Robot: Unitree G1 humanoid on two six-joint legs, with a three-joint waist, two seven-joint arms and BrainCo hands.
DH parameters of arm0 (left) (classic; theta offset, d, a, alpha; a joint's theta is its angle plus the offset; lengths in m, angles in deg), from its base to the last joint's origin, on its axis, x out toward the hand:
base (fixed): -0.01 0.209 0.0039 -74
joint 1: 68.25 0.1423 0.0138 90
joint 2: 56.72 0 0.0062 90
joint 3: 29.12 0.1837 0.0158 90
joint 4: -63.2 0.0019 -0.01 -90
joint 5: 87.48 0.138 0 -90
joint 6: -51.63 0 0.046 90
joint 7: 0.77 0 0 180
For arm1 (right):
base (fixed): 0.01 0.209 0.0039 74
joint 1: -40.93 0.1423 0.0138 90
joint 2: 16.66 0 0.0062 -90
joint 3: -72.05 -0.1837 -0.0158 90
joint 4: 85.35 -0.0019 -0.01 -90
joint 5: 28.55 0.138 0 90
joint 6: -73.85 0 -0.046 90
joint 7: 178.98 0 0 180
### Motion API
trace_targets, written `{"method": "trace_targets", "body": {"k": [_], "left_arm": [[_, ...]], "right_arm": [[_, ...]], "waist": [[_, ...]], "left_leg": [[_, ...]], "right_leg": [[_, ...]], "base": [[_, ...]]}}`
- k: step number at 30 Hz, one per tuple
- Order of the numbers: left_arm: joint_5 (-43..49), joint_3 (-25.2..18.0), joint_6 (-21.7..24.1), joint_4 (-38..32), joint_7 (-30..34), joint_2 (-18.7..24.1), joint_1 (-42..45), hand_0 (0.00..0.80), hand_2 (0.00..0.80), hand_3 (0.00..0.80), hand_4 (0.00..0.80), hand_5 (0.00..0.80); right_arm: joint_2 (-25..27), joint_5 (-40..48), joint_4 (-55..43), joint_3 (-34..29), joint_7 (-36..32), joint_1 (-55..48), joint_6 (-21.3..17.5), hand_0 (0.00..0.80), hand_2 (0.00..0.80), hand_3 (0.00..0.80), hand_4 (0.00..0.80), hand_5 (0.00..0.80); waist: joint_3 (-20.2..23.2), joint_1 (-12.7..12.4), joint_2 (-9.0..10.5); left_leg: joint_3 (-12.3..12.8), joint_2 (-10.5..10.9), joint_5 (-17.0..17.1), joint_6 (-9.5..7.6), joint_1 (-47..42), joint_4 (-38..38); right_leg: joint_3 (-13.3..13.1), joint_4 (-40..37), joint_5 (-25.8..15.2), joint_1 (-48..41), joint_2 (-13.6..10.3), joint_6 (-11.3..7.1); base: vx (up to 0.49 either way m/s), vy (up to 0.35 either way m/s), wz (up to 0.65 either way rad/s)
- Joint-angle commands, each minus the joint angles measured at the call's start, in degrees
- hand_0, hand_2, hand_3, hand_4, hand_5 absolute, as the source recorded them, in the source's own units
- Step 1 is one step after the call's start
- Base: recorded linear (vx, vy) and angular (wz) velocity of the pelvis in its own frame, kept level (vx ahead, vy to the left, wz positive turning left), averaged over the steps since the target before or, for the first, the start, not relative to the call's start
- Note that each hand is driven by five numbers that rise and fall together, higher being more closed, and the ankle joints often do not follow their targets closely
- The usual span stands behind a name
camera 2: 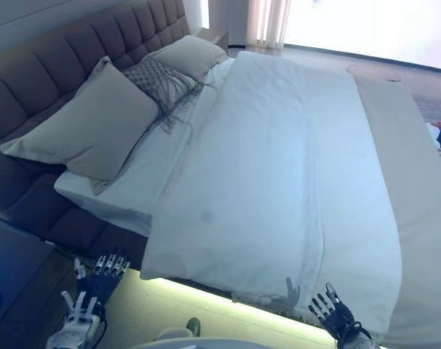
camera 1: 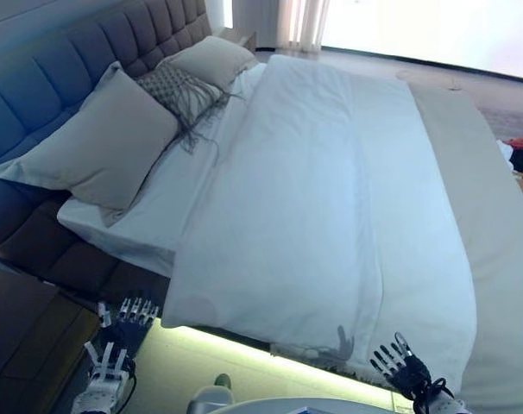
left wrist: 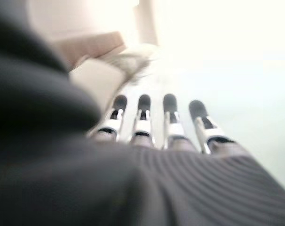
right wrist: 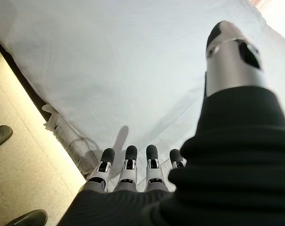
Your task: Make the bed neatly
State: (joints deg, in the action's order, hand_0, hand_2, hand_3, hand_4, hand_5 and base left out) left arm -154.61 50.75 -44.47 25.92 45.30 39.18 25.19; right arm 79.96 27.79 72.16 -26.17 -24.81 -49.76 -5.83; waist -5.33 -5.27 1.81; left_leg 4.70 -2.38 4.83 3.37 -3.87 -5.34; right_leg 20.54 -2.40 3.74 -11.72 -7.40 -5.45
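The white duvet (camera 1: 322, 216) lies spread over the bed (camera 1: 494, 259), its near edge overhanging. It looks soft, light and floppy; that near hem seems best to pinch. Left hand (camera 1: 134, 312) and right hand (camera 1: 398, 360) hover nearby, fingers straight, empty.

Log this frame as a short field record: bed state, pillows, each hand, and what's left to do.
duvet: white duvet spread flat over the mattress, near edge hanging over the side
pillows: two beige pillows against the headboard, a fringed cushion between them
left hand: left hand open, beside the bed, holding nothing
right hand: right hand open, at the duvet's near edge
remaining: bed looks largely made
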Motion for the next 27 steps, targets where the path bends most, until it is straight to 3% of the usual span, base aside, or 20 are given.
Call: {"method": "trace_targets", "body": {"k": [1,4,7,12,14,16,18,20,24,27], "left_arm": [[9.2,5.1,7.3,-3.0,2.3,2.5,-1.2,0.0,0.0,0.0,0.0,0.0],[19.8,11.5,12.5,-1.8,-1.6,3.0,-1.0,0.0,0.0,0.0,0.0,0.0],[28.1,17.5,14.7,1.2,-5.6,3.4,-1.9,0.0,0.0,0.0,0.0,0.0],[41.8,26.5,10.6,14.8,-15.4,-1.3,-6.4,0.0,0.0,0.0,0.0,0.0],[46.0,26.7,6.9,19.8,-18.9,-4.3,-7.4,0.0,0.0,0.0,0.0,0.0],[44.0,25.5,4.6,23.7,-24.6,-7.6,-7.3,0.0,0.0,0.0,0.0,0.0],[45.5,23.7,4.7,25.2,-27.3,-9.7,-7.3,0.0,0.0,0.0,0.0,0.0],[48.3,24.6,5.4,25.8,-28.6,-11.8,-7.2,0.0,0.0,0.0,0.0,0.0],[49.8,28.2,5.7,25.2,-30.0,-13.9,-6.9,0.0,0.0,0.0,0.0,0.0],[48.4,28.6,4.7,23.9,-30.4,-13.1,-7.2,0.0,0.0,0.0,0.0,0.0]], "right_arm": [[0.0,1.0,-3.4,2.0,-1.6,2.1,-3.1,0.0,0.0,0.0,0.0,0.0],[-1.5,-3.1,-4.8,4.7,-1.8,0.8,-5.8,0.0,0.0,0.0,0.0,0.0],[-1.9,-7.2,-3.5,7.7,-1.9,0.5,-8.7,0.0,0.0,0.0,0.0,0.0],[-4.0,-17.7,4.5,12.1,0.2,1.3,-10.4,0.0,0.0,0.0,0.0,0.0],[-5.7,-21.2,7.6,13.4,1.9,1.0,-10.6,0.0,0.0,0.0,0.0,0.0],[-8.1,-24.6,10.3,13.7,3.2,0.5,-9.3,0.0,0.0,0.0,0.0,0.0],[-10.0,-25.7,11.6,14.2,5.0,-0.1,-8.8,0.0,0.0,0.0,0.0,0.0],[-11.4,-27.0,12.4,14.9,4.5,-0.5,-8.8,0.0,0.0,0.0,0.0,0.0],[-12.4,-30.0,11.3,18.1,4.4,0.2,-10.0,0.0,0.0,0.0,0.0,0.0],[-11.6,-30.2,10.3,19.1,4.6,1.2,-9.3,0.0,0.0,0.0,0.0,0.0]], "waist": [[0.3,-0.3,-0.94],[0.9,0.9,-1.19],[1.2,2.0,-1.53],[1.7,4.7,-2.03],[1.8,5.6,-1.82],[1.8,6.3,-1.54],[1.8,6.6,-1.24],[1.9,6.6,-1.04],[1.5,6.7,-1.01],[1.2,6.6,-1.05]], "left_leg": [[3.1,-0.9,-6.1,0.55,-3.3,0.3],[3.9,-0.9,-6.0,0.57,-3.1,0.3],[5.0,-1.0,-5.9,0.54,-3.1,0.3],[6.2,-1.1,-6.0,0.01,-3.5,0.3],[6.6,-1.2,-6.2,-0.22,-3.8,0.3],[6.8,-1.2,-6.3,-0.39,-4.3,0.3],[6.8,-1.2,-6.5,-0.55,-4.7,0.3],[6.7,-1.3,-6.5,-0.6,-5.0,0.3],[6.5,-1.6,-6.5,-0.51,-5.2,0.4],[6.4,-1.6,-6.6,-0.49,-5.5,0.3]], "right_leg": [[-2.0,-2.5,-7.9,3.8,-4.1,-4.14],[-2.4,-2.6,-8.1,4.5,-3.9,-4.39],[-3.0,-2.6,-8.2,5.1,-3.8,-4.49],[-4.5,-2.3,-7.5,5.3,-3.0,-4.05],[-5.1,-2.1,-7.2,5.3,-2.7,-3.8],[-5.8,-2.1,-7.2,5.2,-2.5,-3.55],[-6.1,-2.1,-7.1,4.8,-2.4,-3.38],[-6.4,-2.2,-7.2,4.6,-2.3,-3.31],[-7.1,-2.2,-7.3,4.6,-2.0,-3.28],[-7.3,-2.1,-7.1,4.4,-1.8,-3.18]], "base": [[-0.003,-0.004,-0.12],[0.0,-0.013,-0.15],[0.005,-0.01,-0.13],[0.023,-0.013,-0.17],[0.037,-0.039,-0.2],[0.053,-0.05,-0.18],[0.059,-0.052,-0.2],[0.037,-0.054,-0.12],[0.016,-0.029,-0.07],[0.007,-0.006,-0.09]]}}
